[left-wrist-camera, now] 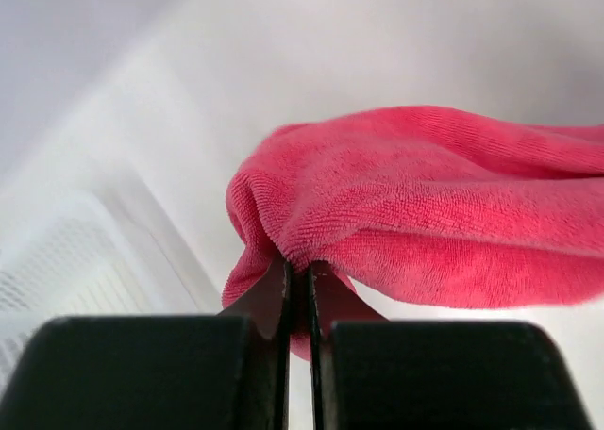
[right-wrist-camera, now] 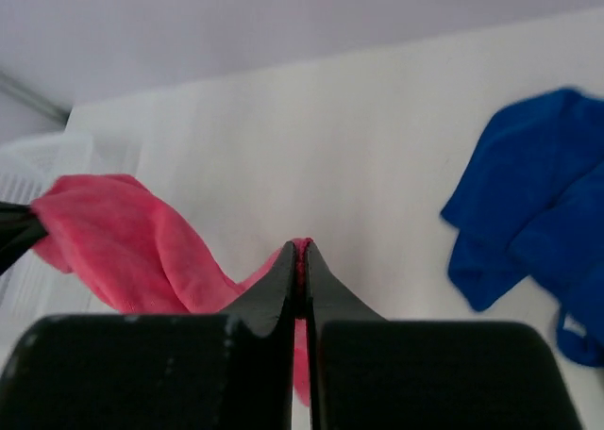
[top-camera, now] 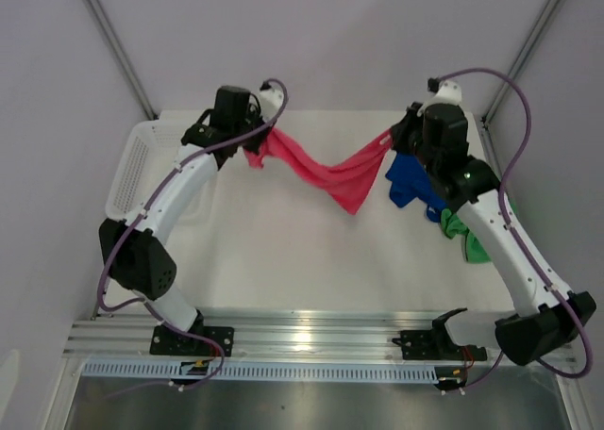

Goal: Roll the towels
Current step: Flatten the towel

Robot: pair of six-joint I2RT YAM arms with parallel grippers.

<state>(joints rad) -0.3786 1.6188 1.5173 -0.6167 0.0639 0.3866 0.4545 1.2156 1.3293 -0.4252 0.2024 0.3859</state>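
Observation:
The pink-red towel (top-camera: 326, 171) hangs stretched between both arms above the back of the table, sagging in the middle. My left gripper (top-camera: 253, 147) is shut on its left corner; in the left wrist view the cloth (left-wrist-camera: 425, 213) bunches right at the closed gripper (left-wrist-camera: 299, 270). My right gripper (top-camera: 394, 140) is shut on the right corner, and a sliver of pink-red towel (right-wrist-camera: 132, 246) shows between the closed gripper (right-wrist-camera: 302, 248). The blue towel (top-camera: 411, 181) (right-wrist-camera: 538, 213) lies crumpled under the right arm. The green towel (top-camera: 464, 237) lies nearer, partly hidden by that arm.
A white mesh basket (top-camera: 132, 171) stands at the left edge of the white table (top-camera: 283, 260), beside the left arm. Metal frame posts rise at the back corners. An aluminium rail (top-camera: 311, 331) with the arm bases runs along the near edge.

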